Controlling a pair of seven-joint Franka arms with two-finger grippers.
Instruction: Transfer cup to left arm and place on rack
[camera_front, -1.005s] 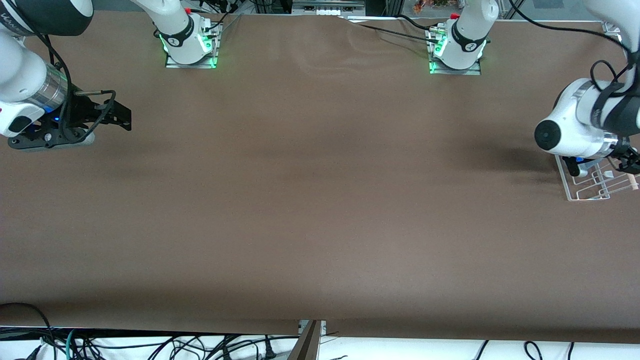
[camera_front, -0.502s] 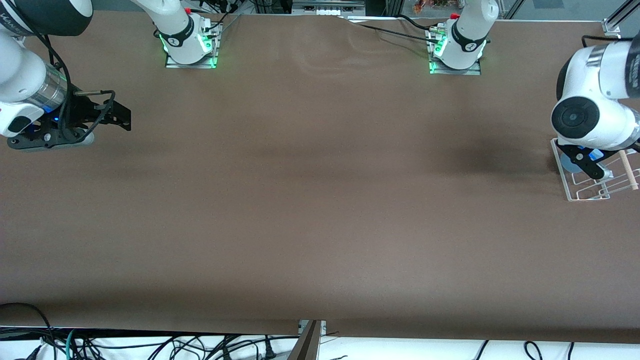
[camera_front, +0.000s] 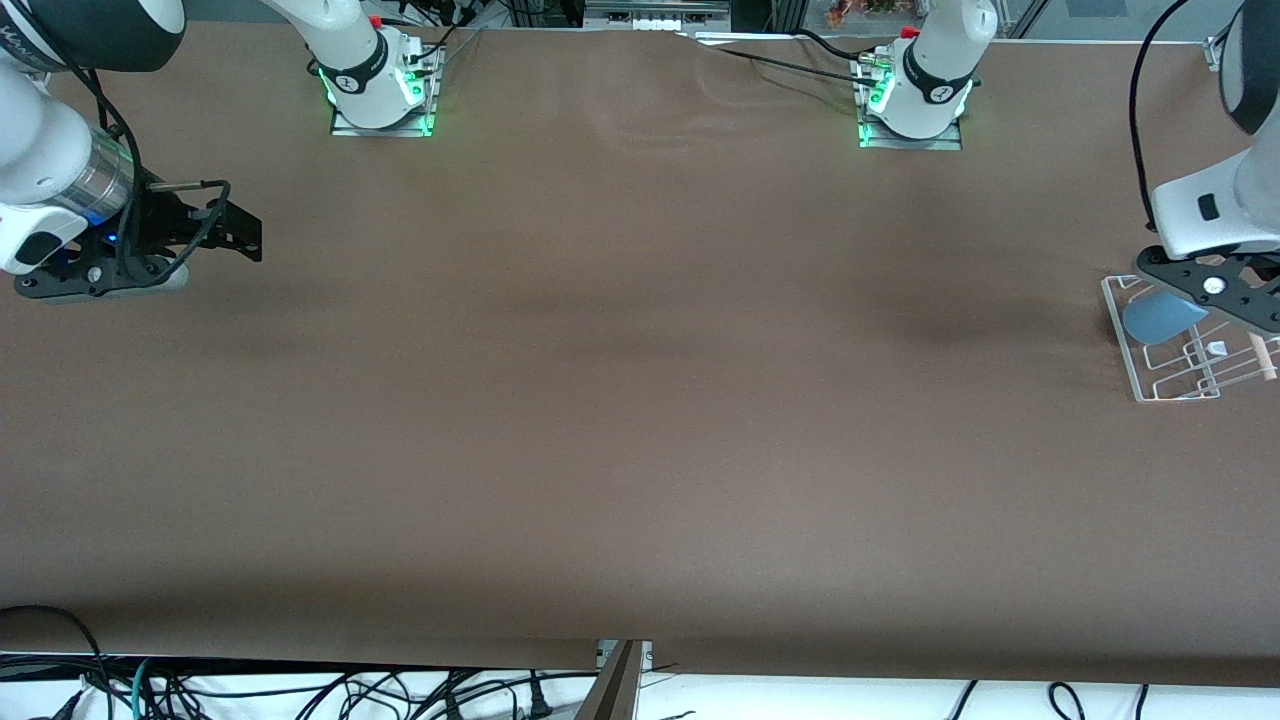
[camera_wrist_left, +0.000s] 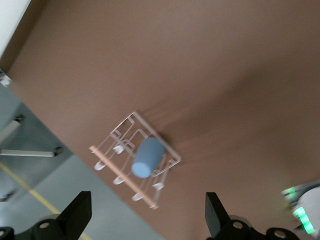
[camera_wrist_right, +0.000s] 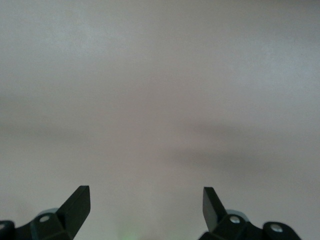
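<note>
The light-blue cup (camera_front: 1158, 317) lies on its side on the clear-and-white rack (camera_front: 1168, 392) at the left arm's end of the table. My left gripper (camera_front: 1215, 288) is up in the air over the rack, open and empty. In the left wrist view the cup (camera_wrist_left: 148, 157) rests among the pegs of the rack (camera_wrist_left: 126, 129), next to the wooden dowel (camera_wrist_left: 124, 176), well below the open left gripper (camera_wrist_left: 147, 216). My right gripper (camera_front: 245, 235) waits open and empty over the table at the right arm's end; its wrist view shows only bare table past the gripper (camera_wrist_right: 145, 207).
The two arm bases (camera_front: 380, 95) (camera_front: 910, 110) stand at the table's edge farthest from the front camera. The brown table (camera_front: 640, 400) spreads between the arms. Cables hang below the table's edge nearest the camera.
The left gripper has let go of the cup and risen from the rack, uncovering the cup lying there. The right arm has not moved.
</note>
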